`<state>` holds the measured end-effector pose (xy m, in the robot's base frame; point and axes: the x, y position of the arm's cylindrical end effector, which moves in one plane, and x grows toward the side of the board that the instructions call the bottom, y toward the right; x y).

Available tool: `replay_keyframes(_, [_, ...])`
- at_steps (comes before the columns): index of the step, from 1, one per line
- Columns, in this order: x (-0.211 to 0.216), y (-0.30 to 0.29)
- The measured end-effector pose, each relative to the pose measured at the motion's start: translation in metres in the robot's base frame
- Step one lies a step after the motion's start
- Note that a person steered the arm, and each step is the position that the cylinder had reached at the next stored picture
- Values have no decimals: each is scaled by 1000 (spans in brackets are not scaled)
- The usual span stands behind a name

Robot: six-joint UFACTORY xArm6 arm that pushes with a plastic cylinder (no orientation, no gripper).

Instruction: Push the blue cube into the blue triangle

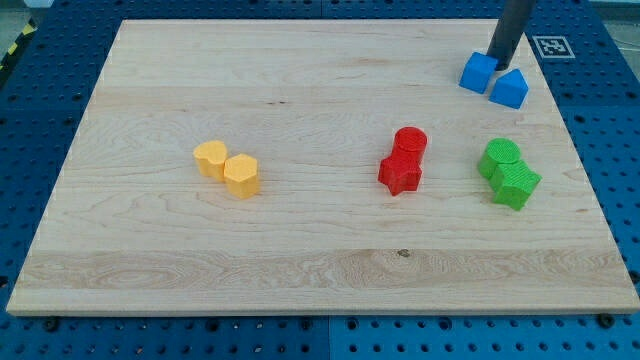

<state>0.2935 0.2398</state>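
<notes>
Upper right of the wooden desk (300, 90): small blue plastic cube (477, 72) close beside blue plastic triangle (511, 88). My tip (493, 57) just behind both. No hand fitted, only rod. Probably light, rigid, slippery; best pushed flat-faced.

The board (300, 230) is pale wood with thin brown grain lines and one small dark knot near its near edge. Around it the table (60, 40) is deep blue with a regular pattern of small dark holes. The blue cube (477, 72) and the blue triangle (511, 89) are the same bright blue. The rod is dark grey, almost black, down to my tip (493, 62). The two yellow blocks (228, 167) are orange-yellow. The two red blocks (404, 159) are strong red. The two green blocks (509, 172) are vivid green. A white tag (551, 46) carries black square marks.
</notes>
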Motion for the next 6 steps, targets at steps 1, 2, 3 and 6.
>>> replay_keyframes(1, [-3, 0])
replay_keyframes(2, [-15, -9])
replay_keyframes(3, [-31, -32])
replay_keyframes(6, [1, -48])
